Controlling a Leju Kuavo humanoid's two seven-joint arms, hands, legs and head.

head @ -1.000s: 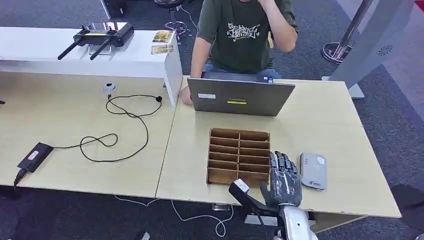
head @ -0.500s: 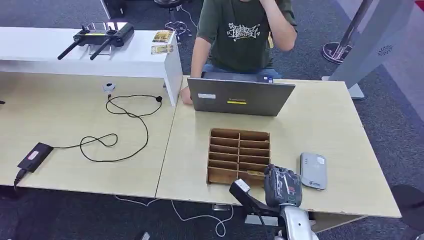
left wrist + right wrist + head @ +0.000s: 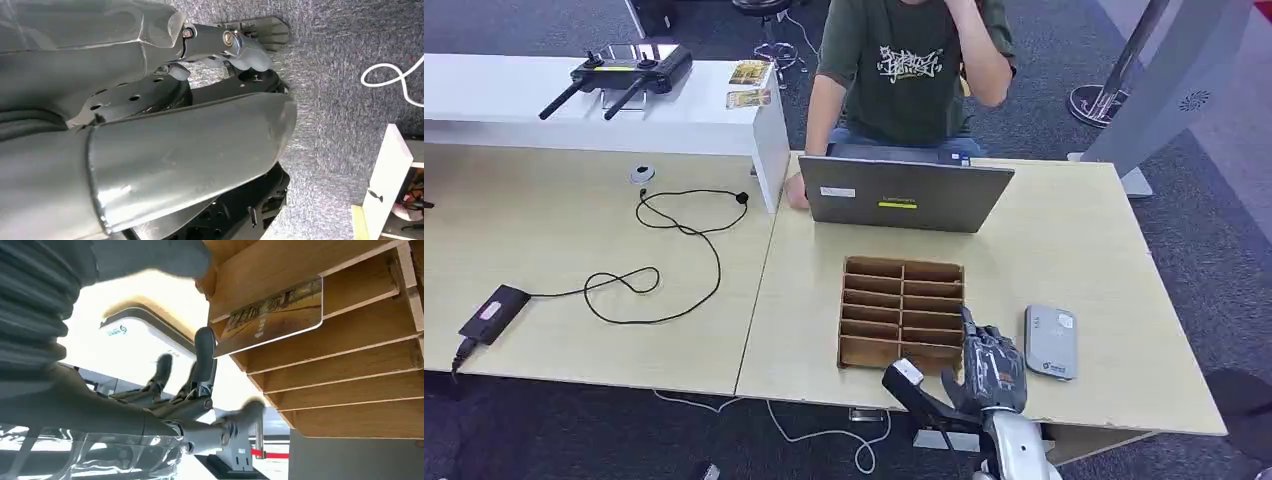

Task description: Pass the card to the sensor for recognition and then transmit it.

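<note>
- The right hand (image 3: 992,368) is hovering at the near edge of the surface (image 3: 1084,250), at about 5 o'clock of the wooden slotted box (image 3: 902,313), its fingers (image 3: 984,340) spread and reaching toward the box's near right slots, gripping nothing.
- In the right wrist view the same hand (image 3: 200,390) is showing its dark fingers (image 3: 204,357) apart, one fingertip just under the edge of the card (image 3: 272,315).
- That view is revealing the card sitting in a slot of the box (image 3: 350,365) with its edge sticking out; the head view does not make the card out clearly.
- The white card sensor (image 3: 1051,341) is lying flat just beside the hand at its 2 o'clock; the wrist view is showing it as a pale rounded body (image 3: 135,345) behind the fingers.
- The left hand (image 3: 235,45) is hanging over grey carpet; I cannot tell whether it is spread or curled.
- Farther off, at 12 o'clock of the box, a laptop (image 3: 904,193) is standing open with a person (image 3: 904,70) sitting behind it.
</note>
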